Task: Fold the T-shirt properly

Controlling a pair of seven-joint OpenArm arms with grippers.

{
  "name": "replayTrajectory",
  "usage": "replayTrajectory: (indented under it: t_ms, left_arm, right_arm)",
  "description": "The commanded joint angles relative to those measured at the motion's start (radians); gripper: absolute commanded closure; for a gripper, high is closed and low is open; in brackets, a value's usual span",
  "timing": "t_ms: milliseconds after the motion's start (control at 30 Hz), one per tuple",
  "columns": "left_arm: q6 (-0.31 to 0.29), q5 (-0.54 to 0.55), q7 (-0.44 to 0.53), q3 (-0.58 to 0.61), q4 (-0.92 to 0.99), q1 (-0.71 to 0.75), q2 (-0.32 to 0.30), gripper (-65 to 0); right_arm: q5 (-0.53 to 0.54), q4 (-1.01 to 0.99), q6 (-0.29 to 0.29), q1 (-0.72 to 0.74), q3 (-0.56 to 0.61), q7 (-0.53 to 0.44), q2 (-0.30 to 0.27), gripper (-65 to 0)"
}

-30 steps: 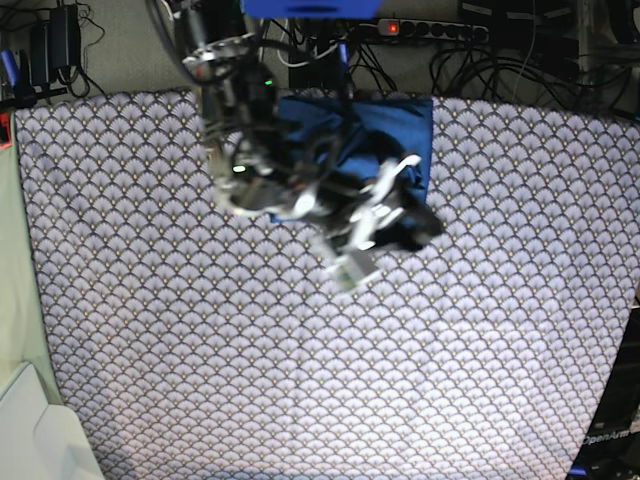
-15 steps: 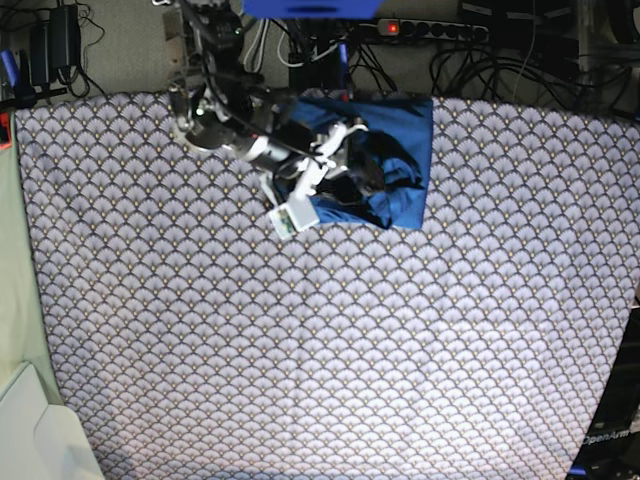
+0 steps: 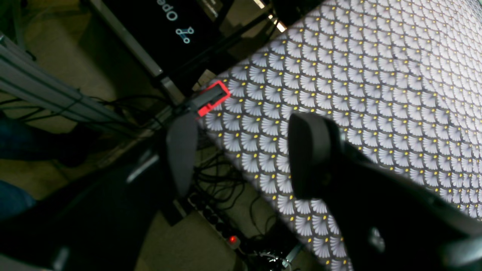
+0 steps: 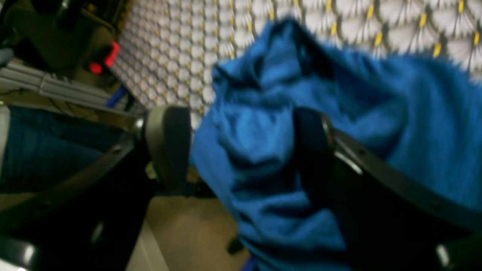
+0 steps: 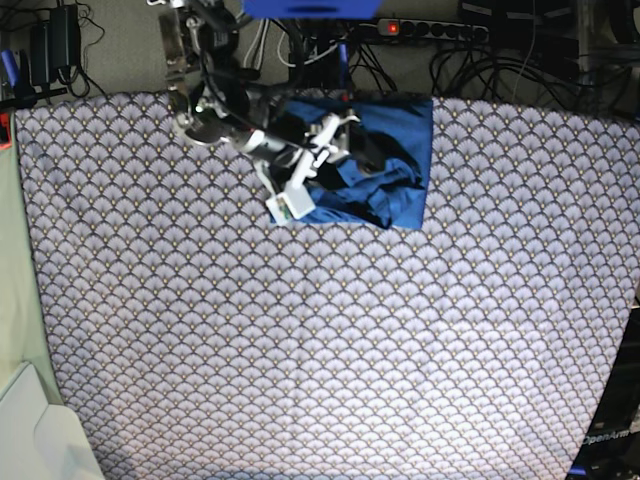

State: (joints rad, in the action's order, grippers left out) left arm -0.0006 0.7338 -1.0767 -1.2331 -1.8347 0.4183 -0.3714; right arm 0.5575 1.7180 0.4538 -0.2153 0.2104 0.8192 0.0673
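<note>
The blue T-shirt [image 5: 405, 125] lies bunched in a rough rectangle at the far edge of the table, rumpled in its middle. My right gripper [image 5: 352, 152] is low over the shirt's left half. In the right wrist view the right gripper [image 4: 241, 154] is open, its jaws wide apart, with folds of the T-shirt [image 4: 414, 113] lying loose between and under them. The left arm is outside the base view. The left gripper [image 3: 244, 154] hangs open and empty over a table corner, away from the shirt.
The scallop-patterned tablecloth [image 5: 330, 340] covers the table. A power strip [image 5: 392, 27] with a red light and tangled cables lie behind the far edge. A red clamp [image 3: 212, 98] sits at the table corner. A white box [image 5: 35, 440] stands at the bottom left.
My right arm swung from the table's middle back toward the far edge, carrying the shirt's loose part onto the pile. Its jaws then spread and let go of the cloth.
</note>
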Motion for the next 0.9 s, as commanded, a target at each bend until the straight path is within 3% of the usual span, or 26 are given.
replayTrajectory:
  t_ms: [0, 367, 567, 733, 867]
  left_arm:
    - [0.001, 0.005, 0.02, -0.007, -0.012, 0.001, -0.025, -37.5]
    - [0.001, 0.01, 0.023, -0.006, -0.012, 0.0, -0.025, -37.5]
    - [0.001, 0.008, 0.025, -0.006, -0.012, -0.002, -0.025, -37.5]
    - [0.001, 0.007, 0.025, -0.006, -0.012, -0.002, -0.025, -37.5]
    - [0.001, 0.005, 0.025, -0.006, -0.012, -0.003, -0.025, -37.5]
  right_arm:
    - [0.025, 0.009, 0.006, 0.006, 0.002, -0.024, 0.007, -43.1]
    - [0.025, 0.001, 0.006, -0.009, 0.004, -0.045, 0.004, -40.8]
    - [0.025, -0.046, 0.006, 0.015, 0.01, -0.039, 0.006, -21.0]
    - [0.025, -0.057, 0.006, 0.049, 0.111, -0.039, -0.014, -1.8]
    - [0.025, -0.054, 0.006, 0.103, 0.258, -0.041, -0.047, 0.0]
